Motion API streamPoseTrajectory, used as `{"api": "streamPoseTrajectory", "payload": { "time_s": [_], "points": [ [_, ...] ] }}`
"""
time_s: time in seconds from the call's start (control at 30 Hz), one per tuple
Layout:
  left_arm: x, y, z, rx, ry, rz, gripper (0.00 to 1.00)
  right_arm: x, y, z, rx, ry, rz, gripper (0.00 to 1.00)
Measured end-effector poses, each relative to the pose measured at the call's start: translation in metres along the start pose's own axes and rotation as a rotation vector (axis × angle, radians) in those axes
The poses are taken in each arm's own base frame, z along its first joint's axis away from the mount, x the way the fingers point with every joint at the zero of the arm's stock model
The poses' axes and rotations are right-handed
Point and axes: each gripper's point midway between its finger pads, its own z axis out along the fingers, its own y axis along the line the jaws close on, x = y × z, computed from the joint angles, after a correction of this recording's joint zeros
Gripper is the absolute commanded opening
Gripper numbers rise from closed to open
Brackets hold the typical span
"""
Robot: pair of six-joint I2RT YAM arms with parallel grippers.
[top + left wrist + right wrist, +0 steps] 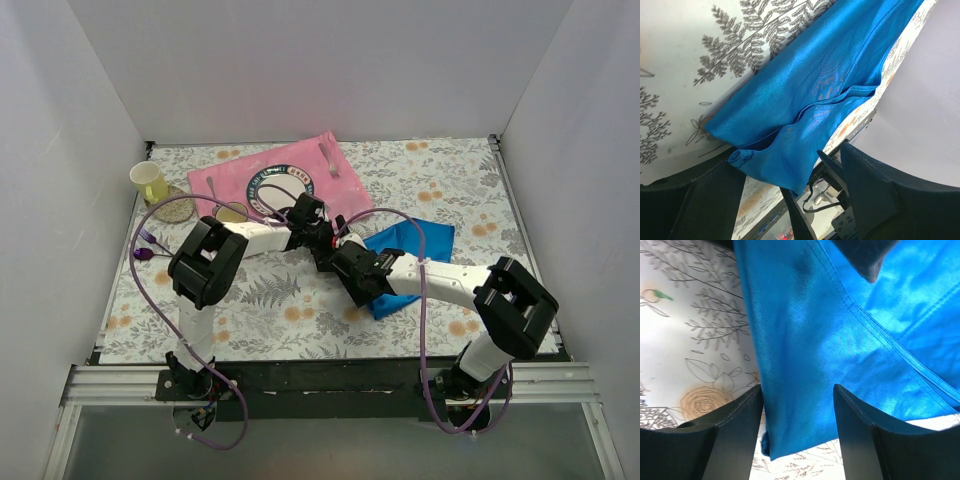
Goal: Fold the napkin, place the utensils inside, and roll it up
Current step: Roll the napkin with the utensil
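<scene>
Top view: left part of napkin (425, 243) hidden beneath right arm (440, 280); full outline unreadable.
Left wrist view: napkin (815, 90) cut off by top edge.
Right wrist view: napkin (840, 340) cut off at top and right edges.
Pink mat (300, 165) emblem partly covered by left arm (260, 237); lettering too small to read.
Purple items (143, 250) at left side: type indeterminable.

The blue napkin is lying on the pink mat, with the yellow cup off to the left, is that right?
No. The napkin lies on the floral tablecloth, right of the pink mat, not on it, as the top view shows. The yellow cup is off to the left.
</scene>
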Motion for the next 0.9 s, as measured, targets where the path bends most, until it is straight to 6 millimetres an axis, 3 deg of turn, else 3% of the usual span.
{"api": "streamPoseTrajectory", "payload": {
  "time_s": [0.27, 0.47, 0.7, 0.9],
  "points": [
    [-0.008, -0.007, 0.008, -0.002, 0.004, 0.013, 0.73, 0.015, -0.016, -0.002, 0.072, 0.051, -0.020, 0.59],
    [-0.009, -0.005, 0.007, -0.014, 0.000, 0.033, 0.77, 0.017, -0.010, -0.008, 0.024, 0.054, -0.024, 0.63],
    [-0.009, 0.005, -0.009, -0.071, -0.032, 0.057, 0.76, -0.021, 0.003, -0.027, -0.057, -0.045, 0.013, 0.63],
    [-0.020, 0.017, -0.031, -0.104, -0.066, 0.023, 0.72, -0.046, 0.017, -0.017, -0.077, -0.071, 0.010, 0.50]
  ]
}}
